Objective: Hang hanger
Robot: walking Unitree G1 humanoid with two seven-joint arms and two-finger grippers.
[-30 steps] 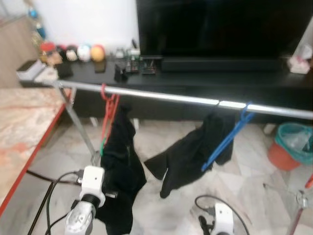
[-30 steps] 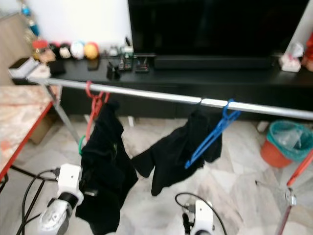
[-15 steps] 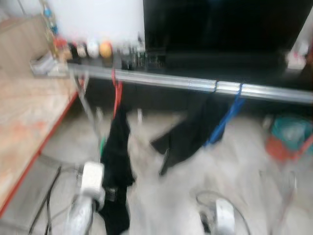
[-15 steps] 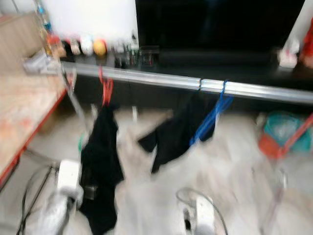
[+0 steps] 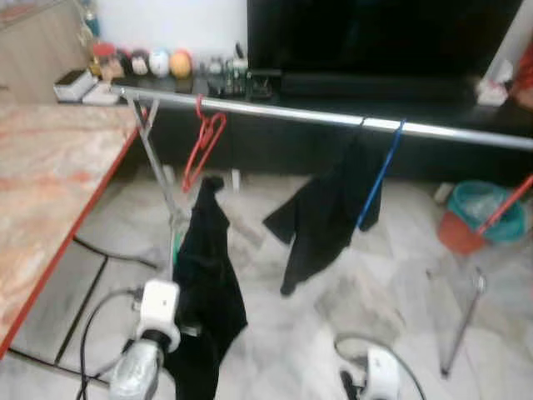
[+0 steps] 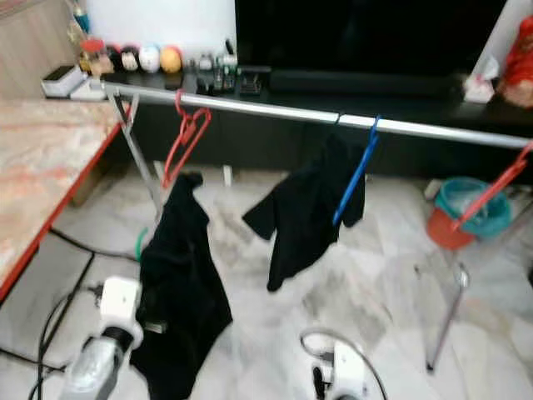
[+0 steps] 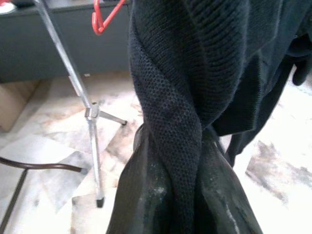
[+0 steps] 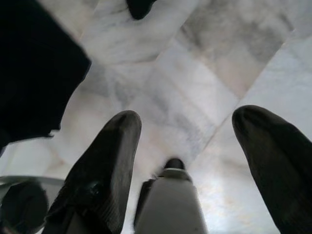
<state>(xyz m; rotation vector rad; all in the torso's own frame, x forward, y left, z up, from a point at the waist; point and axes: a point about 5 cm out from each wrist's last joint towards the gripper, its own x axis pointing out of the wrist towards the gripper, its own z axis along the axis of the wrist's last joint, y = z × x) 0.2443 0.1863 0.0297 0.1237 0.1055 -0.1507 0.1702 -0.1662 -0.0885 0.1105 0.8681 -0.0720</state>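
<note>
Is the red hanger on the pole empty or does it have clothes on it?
Empty. The red hanger hangs bare on the metal pole; the black garment below is held by the left gripper.

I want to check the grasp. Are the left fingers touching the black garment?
Touching. In the left wrist view the fingers close around the twisted black garment on both sides, no gap.

Left end effector [image 7: 175,195] clamped closed; right end effector [image 8: 185,161] hangs spread.

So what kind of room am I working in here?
Most likely a home living room used for drying clothes. A large dark TV stands on a long black console, and in front of it a metal clothes rail carries a red hanger and a black garment, over a marble-tiled floor.
</note>
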